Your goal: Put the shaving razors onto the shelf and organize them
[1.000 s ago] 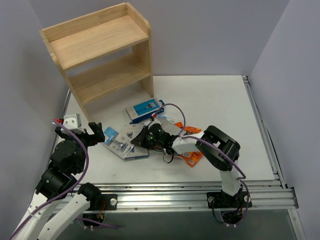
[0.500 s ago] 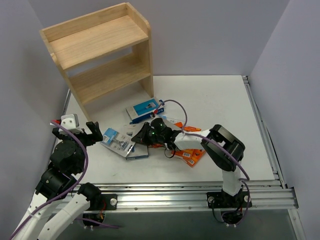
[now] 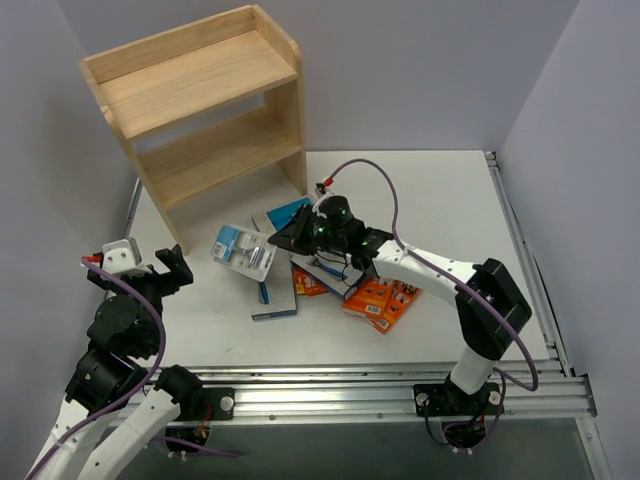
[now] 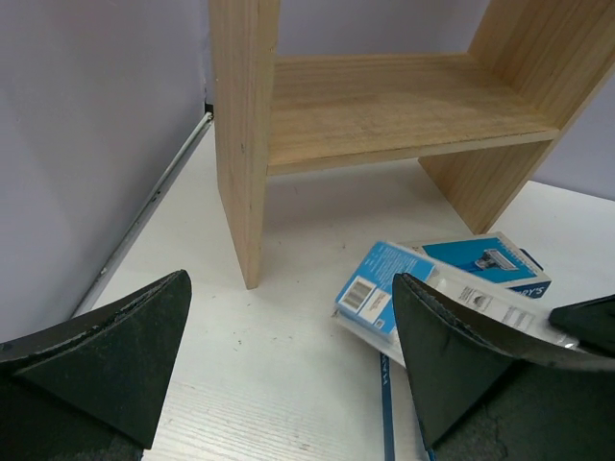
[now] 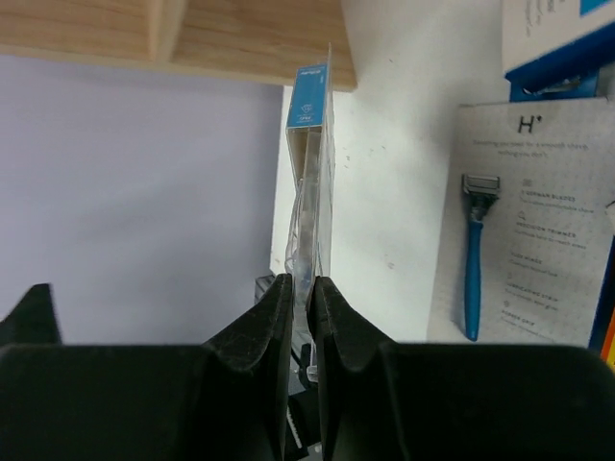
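Right tool (image 5: 304,288) is clamped on a clear plastic blister razor pack with a blue header (image 5: 312,163), held face-up over the white desk (image 3: 440,200), in front of the pale wooden two-tier shelf (image 3: 190,90). Left tool (image 4: 290,288) gapes wide, holding nothing. A flat grey carton (image 5: 538,240) picturing a blue razor reads "H'".

Table (image 3: 440,200), white, carrying wooden shelf (image 3: 200,110), standing upright at far-left corner. Lying mid-table in loose overlapping cluster: orange boxes (image 3: 383,300) sitting at right, grey-and-blue box (image 3: 275,300) at near left, blue box (image 3: 285,214) resting nearest shelf foot.
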